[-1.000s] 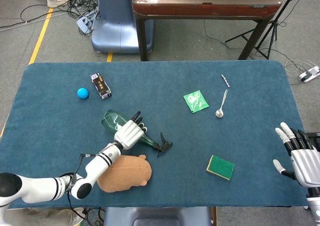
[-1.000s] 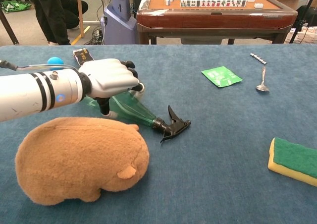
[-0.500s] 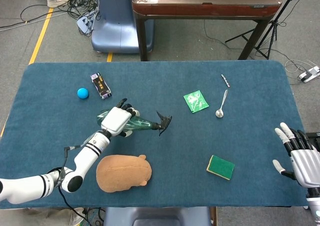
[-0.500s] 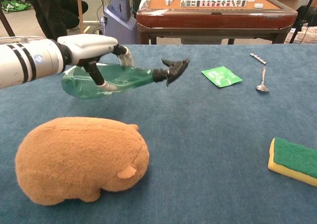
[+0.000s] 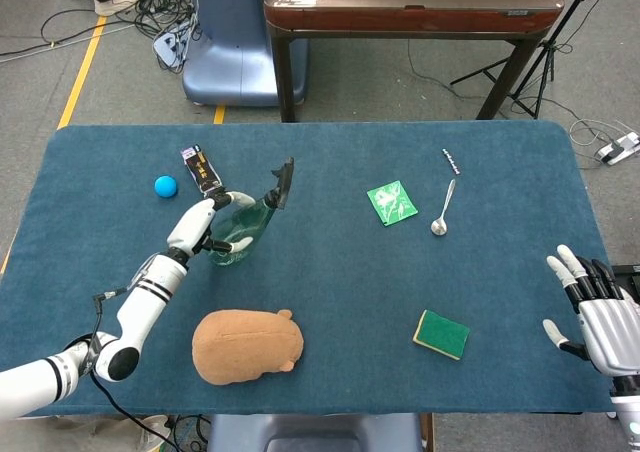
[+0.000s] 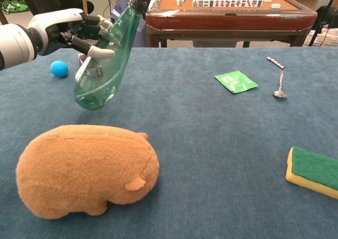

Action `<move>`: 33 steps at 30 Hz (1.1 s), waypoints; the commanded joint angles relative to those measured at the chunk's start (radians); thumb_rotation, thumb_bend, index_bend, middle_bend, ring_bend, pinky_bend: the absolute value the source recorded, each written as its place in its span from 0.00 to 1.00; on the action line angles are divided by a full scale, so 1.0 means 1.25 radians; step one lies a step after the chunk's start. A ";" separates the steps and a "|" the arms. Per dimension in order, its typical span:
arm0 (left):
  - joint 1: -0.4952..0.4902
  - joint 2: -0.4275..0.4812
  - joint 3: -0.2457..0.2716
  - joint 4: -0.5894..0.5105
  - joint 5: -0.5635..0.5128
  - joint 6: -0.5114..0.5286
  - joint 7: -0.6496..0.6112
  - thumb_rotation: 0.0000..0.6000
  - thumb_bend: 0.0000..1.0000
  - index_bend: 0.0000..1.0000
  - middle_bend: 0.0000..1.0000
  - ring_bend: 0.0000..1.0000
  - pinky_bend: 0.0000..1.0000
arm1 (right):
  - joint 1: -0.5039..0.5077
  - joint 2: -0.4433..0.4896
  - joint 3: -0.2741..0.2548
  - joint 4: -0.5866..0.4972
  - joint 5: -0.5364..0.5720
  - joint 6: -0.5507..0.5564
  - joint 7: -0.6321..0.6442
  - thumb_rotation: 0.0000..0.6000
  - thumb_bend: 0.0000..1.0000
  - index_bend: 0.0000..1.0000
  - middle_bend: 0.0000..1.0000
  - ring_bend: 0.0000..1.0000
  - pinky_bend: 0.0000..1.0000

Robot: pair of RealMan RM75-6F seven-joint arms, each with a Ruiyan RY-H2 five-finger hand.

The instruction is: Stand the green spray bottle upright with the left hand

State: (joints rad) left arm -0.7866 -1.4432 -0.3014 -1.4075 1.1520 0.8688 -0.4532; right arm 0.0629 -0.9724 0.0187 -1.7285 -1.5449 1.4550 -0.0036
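Note:
My left hand (image 5: 203, 225) (image 6: 71, 31) grips the green spray bottle (image 5: 243, 229) (image 6: 105, 59) around its body and holds it above the blue table (image 5: 330, 302). The bottle is tilted, its base low and its black trigger head (image 5: 282, 182) up and to the right. In the chest view the bottle's neck runs out of the top of the frame. My right hand (image 5: 598, 314) hangs open off the table's right edge, holding nothing.
A brown plush toy (image 5: 246, 345) (image 6: 84, 170) lies just in front of the bottle. Behind the left hand are a blue ball (image 5: 165, 185) (image 6: 58, 68) and a small dark box (image 5: 201, 170). A green packet (image 5: 391, 203), spoon (image 5: 442, 212) and sponge (image 5: 441, 333) lie to the right.
The left hand lifted the bottle off the table, carried it back and left, and swung it from lying flat to steeply tilted. The right hand stayed put.

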 commanded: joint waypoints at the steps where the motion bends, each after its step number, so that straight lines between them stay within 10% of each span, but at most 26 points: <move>1: 0.028 -0.046 -0.021 0.053 0.017 0.020 -0.086 1.00 0.28 0.44 0.43 0.17 0.00 | 0.000 0.001 0.000 -0.002 0.001 0.000 -0.002 1.00 0.29 0.04 0.00 0.00 0.00; 12: 0.034 -0.135 -0.016 0.192 0.061 0.075 -0.144 1.00 0.28 0.40 0.41 0.17 0.00 | -0.003 0.006 0.001 -0.010 0.007 0.000 -0.010 1.00 0.29 0.04 0.00 0.00 0.00; 33: 0.094 -0.074 0.025 0.224 0.083 0.060 -0.167 1.00 0.28 0.31 0.29 0.10 0.00 | -0.006 0.009 0.000 -0.014 0.000 0.007 -0.011 1.00 0.29 0.04 0.00 0.00 0.00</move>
State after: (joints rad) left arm -0.6753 -1.5431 -0.2770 -1.1213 1.2482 0.9435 -0.6603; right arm 0.0557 -0.9613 0.0187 -1.7454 -1.5443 1.4636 -0.0168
